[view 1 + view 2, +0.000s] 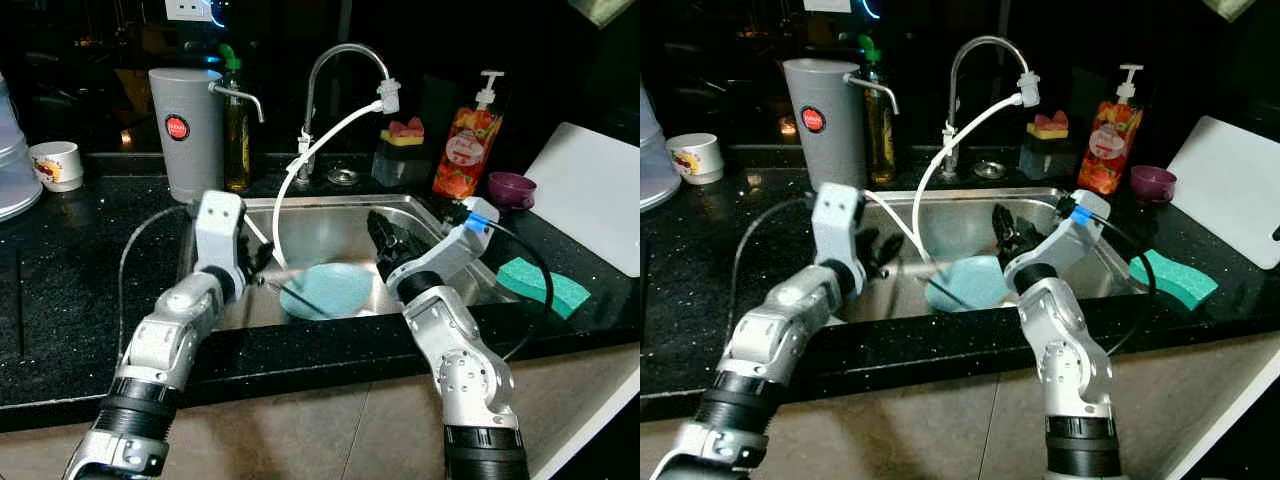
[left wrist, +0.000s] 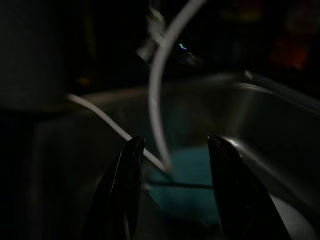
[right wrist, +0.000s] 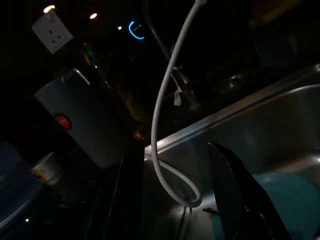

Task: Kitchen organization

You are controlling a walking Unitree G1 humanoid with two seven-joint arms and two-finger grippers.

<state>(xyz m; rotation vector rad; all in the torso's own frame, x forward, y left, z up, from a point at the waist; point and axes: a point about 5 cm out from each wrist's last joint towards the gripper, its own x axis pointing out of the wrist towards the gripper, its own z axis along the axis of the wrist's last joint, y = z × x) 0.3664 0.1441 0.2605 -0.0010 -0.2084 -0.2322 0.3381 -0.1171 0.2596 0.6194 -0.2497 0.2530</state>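
Observation:
A light blue plate (image 1: 330,289) lies in the steel sink (image 1: 310,222), with a thin dark utensil (image 1: 300,297) resting across it. My left gripper (image 1: 262,262) hangs open over the sink's left side, just left of the plate; the left wrist view has the blue plate (image 2: 192,185) between its fingers (image 2: 129,190). My right gripper (image 1: 384,242) is open above the plate's right edge. The right wrist view looks past its fingers (image 3: 231,190) at the plate (image 3: 265,205) and a white hose (image 3: 167,110). The hose (image 1: 300,170) runs from the tap (image 1: 345,70) down into the sink.
A grey canister (image 1: 185,130), a bottle (image 1: 237,130), a sponge holder (image 1: 402,150), a soap dispenser (image 1: 465,145) and a purple cup (image 1: 511,188) stand behind the sink. A green sponge (image 1: 545,283) and white board (image 1: 595,190) lie on the right counter. A white cup (image 1: 58,163) sits far left.

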